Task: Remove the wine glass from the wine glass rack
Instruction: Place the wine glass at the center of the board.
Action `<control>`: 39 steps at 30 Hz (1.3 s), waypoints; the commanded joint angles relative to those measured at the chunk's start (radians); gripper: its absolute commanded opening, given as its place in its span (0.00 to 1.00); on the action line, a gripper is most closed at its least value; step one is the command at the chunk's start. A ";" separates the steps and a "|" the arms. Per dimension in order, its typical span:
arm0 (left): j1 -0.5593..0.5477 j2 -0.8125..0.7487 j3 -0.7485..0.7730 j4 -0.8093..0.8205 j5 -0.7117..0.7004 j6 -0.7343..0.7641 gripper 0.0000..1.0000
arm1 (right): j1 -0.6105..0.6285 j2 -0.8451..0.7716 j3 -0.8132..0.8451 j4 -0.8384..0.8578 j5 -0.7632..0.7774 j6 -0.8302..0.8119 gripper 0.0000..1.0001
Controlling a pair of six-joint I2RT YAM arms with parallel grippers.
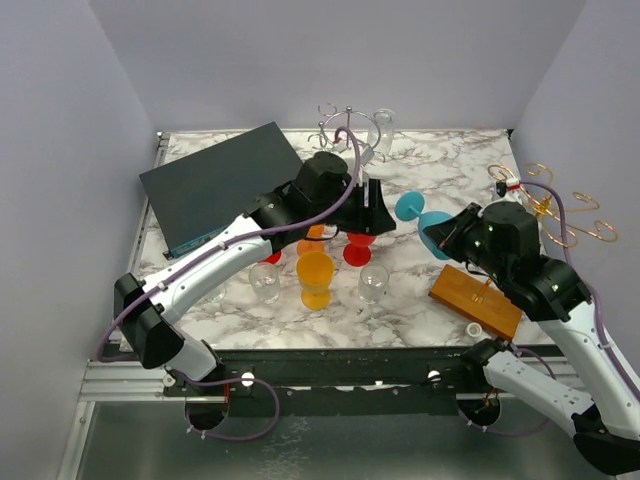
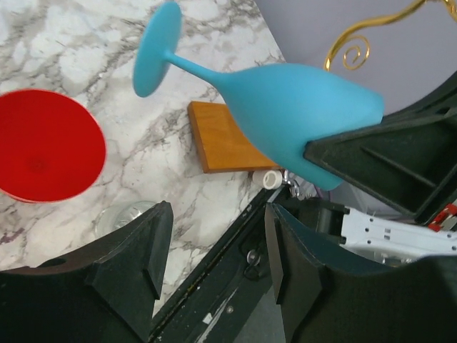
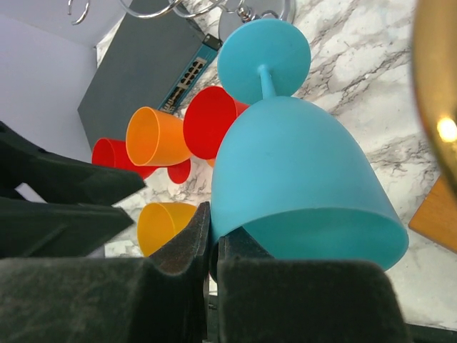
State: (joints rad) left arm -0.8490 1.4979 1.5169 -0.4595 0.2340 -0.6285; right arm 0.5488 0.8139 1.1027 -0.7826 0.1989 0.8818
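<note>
Right gripper (image 1: 440,236) pinches the rim of the blue wine glass (image 1: 420,214), jaws pressed onto the bowl wall, clear in the right wrist view (image 3: 212,239). The glass is off the gold wine glass rack (image 1: 545,207) and apart from it, to its left, held above the marble table (image 1: 450,165). It is tipped near sideways, foot pointing toward the table centre. Left gripper (image 1: 372,200) sits mid-table near the glass's foot, jaws spread with nothing between them (image 2: 218,214). Wooden block (image 1: 476,301) lies on the table under the right arm. Red cup (image 1: 358,248), yellow cup (image 1: 315,272) and a clear glass (image 1: 373,282) are clustered below the left gripper. Silver rack (image 1: 345,125) stands at the back edge, dark grey box (image 1: 220,185) at back left.
</note>
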 commanded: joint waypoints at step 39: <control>-0.602 0.112 -0.091 0.596 -1.279 0.185 0.47 | 0.000 -0.057 -0.043 -0.036 0.007 0.491 0.01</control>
State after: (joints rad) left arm -1.4441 1.5707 1.3788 0.1223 -0.9688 -0.4866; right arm 0.5507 0.7364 1.0908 -0.6716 0.1810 1.2572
